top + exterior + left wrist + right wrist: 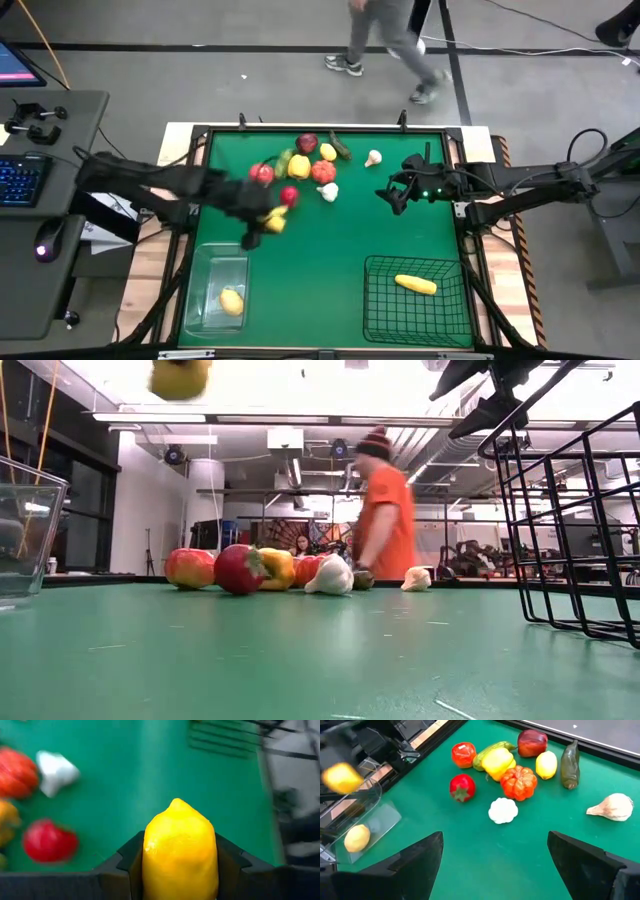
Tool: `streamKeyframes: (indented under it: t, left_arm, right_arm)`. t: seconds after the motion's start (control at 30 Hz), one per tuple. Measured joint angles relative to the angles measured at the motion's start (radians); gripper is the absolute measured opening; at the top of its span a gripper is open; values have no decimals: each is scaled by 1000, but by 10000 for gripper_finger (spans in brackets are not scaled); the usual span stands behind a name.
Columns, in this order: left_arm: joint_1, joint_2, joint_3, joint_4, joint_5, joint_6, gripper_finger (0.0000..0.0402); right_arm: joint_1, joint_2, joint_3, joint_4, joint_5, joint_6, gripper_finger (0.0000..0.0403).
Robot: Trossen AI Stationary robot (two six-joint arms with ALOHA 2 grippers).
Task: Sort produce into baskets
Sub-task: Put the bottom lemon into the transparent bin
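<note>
a robotics lab or workshop is shown. a green-topped table (pixel 330 230) is fenced by a black frame, with two dark arms mounted at its sides. beside it a grey desk (pixel 50 180) is seen, where a keyboard (pixel 20 180), a mouse (pixel 45 243) and a screen corner (pixel 15 65) are set out. cables are laid across the grey floor. beyond the table, exposed ceiling ducts, strip lights (pixel 190 418) and cluttered benches are seen, and a person in an orange top (pixel 385 510) is caught walking past.
</note>
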Motion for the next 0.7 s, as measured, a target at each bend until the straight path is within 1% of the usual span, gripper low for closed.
streamKeyframes:
  t: [0.07,0.13,0.2,0.27,0.37,0.43,0.53,0.63,0.7]
  left_arm:
    - [-112,-48,0,-85,-32,-133,141]
    - [-229,-71,0,-186,-57,-285,141]
    - [-339,-71,0,-272,-72,-437,141]
    - [-435,-57,-1,-308,-83,-572,145]
    - [-533,-25,-1,-299,-122,-719,190]
    - [-559,3,-1,-305,-131,-788,225]
    - [-557,40,-1,-318,-103,-835,269]
    - [-541,60,-1,-317,-65,-826,297]
    - [-530,58,-1,-319,-55,-806,305]
  right_arm:
    - [0,0,0,0,-1,0,350]
    - [0,0,0,0,-10,0,350]
    - [0,0,0,0,-19,0,350]
    - [0,0,0,0,-19,0,350]
    - [0,0,0,2,-20,0,350]
    - [0,0,0,3,-20,0,350]
    - [-1,0,0,3,-20,8,350]
    - [-3,0,0,13,-21,34,350]
    - [-4,7,0,33,-21,67,350]
